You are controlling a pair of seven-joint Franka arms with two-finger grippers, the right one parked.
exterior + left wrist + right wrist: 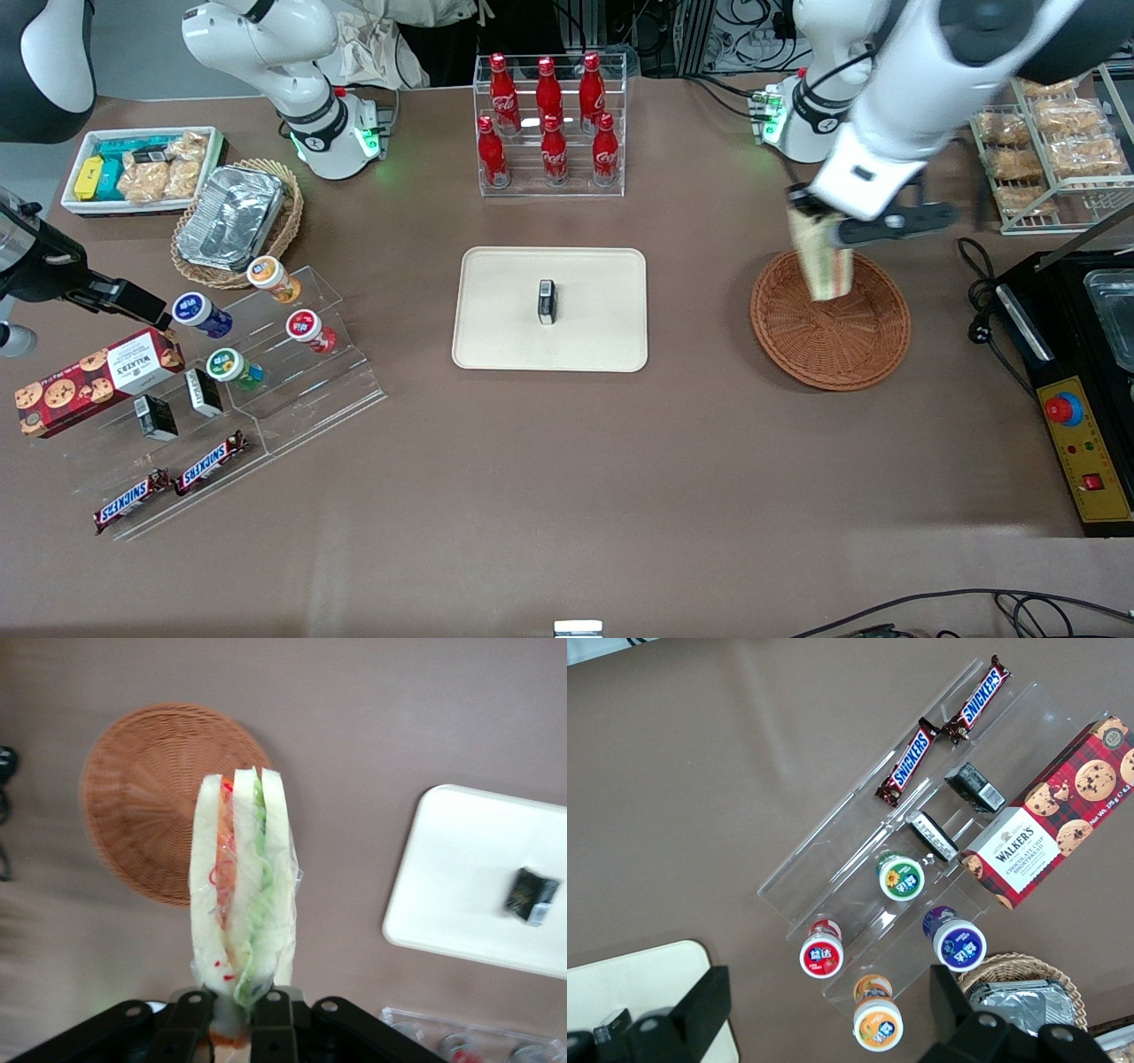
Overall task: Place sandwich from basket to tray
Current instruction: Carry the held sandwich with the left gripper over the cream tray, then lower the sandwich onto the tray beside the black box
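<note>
My left gripper (819,221) is shut on the sandwich (824,261), a pale wedge with green and orange-red filling, and holds it up in the air above the round reddish-brown basket (831,332). In the left wrist view the sandwich (241,886) stands upright between the black fingers (275,1028), with the basket (146,797) empty on the table below. The cream tray (549,308) lies mid-table, toward the parked arm from the basket, and carries one small black packet (547,301). The tray (469,877) also shows in the left wrist view.
A rack of red cola bottles (549,124) stands farther from the camera than the tray. Clear stepped racks (266,372) with cups, bars and a cookie box sit toward the parked arm's end. A black control box (1076,390) and pastry rack (1045,151) stand to the right of the basket.
</note>
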